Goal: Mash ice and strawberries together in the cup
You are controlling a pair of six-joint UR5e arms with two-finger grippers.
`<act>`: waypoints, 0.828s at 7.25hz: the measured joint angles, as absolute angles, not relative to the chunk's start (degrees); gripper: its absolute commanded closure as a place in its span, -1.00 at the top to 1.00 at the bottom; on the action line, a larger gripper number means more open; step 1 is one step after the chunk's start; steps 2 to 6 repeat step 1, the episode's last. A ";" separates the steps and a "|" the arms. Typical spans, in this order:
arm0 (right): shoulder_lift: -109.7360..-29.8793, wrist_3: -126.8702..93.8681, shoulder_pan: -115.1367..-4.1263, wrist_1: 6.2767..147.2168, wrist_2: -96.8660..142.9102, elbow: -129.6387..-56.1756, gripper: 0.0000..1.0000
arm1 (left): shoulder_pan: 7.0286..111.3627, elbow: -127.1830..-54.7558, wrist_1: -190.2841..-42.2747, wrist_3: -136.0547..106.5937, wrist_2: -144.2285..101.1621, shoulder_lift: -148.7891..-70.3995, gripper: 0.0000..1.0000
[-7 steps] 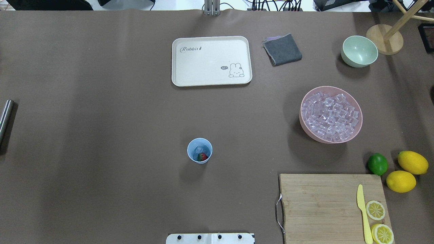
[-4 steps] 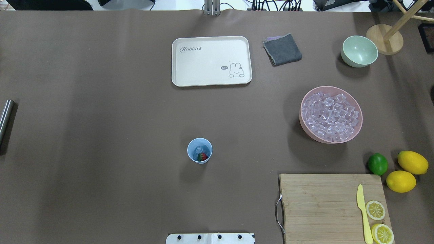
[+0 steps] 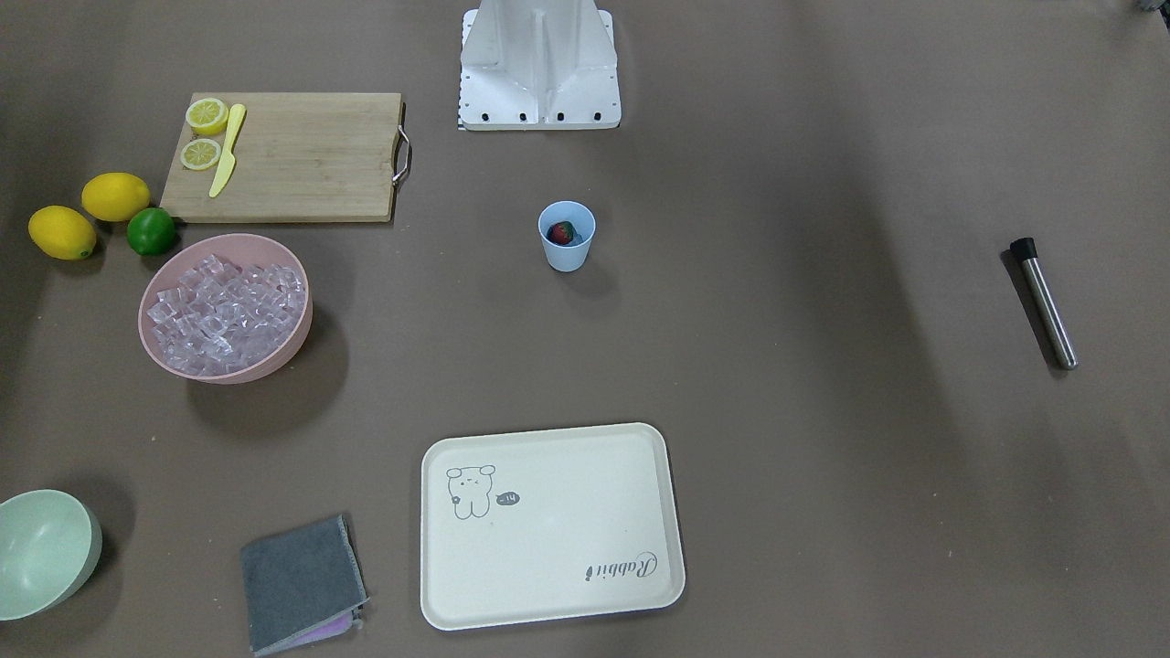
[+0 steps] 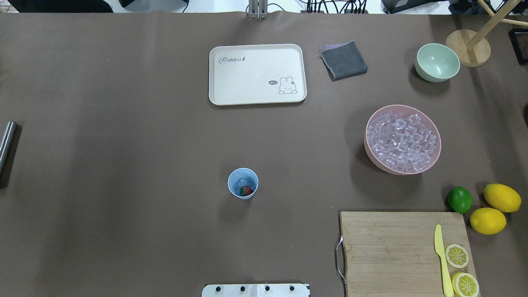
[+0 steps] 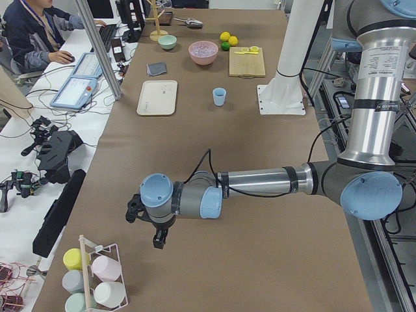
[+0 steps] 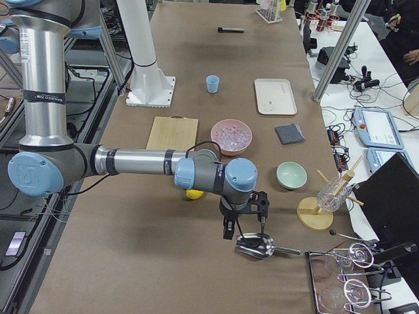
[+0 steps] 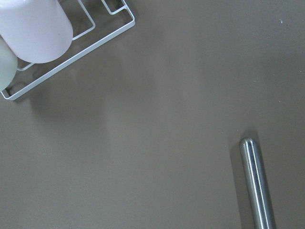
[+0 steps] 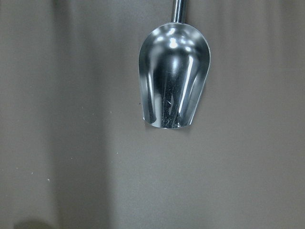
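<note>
A: Where is the light-blue cup (image 4: pixel 243 183) being seen?

B: It is being shown standing upright on the brown table (image 4: pixel 123 185), in front of the robot's base and well apart from both grippers. A red strawberry (image 4: pixel 246 190) and a few clear ice cubes (image 4: pixel 242 181) are being held inside it.

A: How is the left gripper (image 5: pixel 158 239) being held?

B: It is being held well above the table's end on the robot's left, pointing down, near a wire rack of pastel cups (image 5: pixel 97 286). A steel muddler (image 7: pixel 257 183) is being seen lying on the table near it, untouched. Whether its jaws are spread or pressed together cannot be told.

A: And the right gripper (image 6: pixel 244 229)?

B: It is being held over the opposite end, with a metal scoop (image 8: pixel 174 76) lying on the table well below the jaws. Their state cannot be told either, but the scoop is not being touched.

A: What is being seen between those jaws and the cup?

B: A pink bowl (image 4: pixel 371 159) heaped with more such cubes and a wooden cutting board (image 4: pixel 387 247).
</note>
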State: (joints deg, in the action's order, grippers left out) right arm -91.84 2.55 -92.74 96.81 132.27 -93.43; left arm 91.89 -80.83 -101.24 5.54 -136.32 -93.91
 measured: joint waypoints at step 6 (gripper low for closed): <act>-91.56 2.55 -92.73 96.83 132.17 -93.40 1.00 | 91.87 -81.03 -100.74 5.51 -136.27 -94.21 0.96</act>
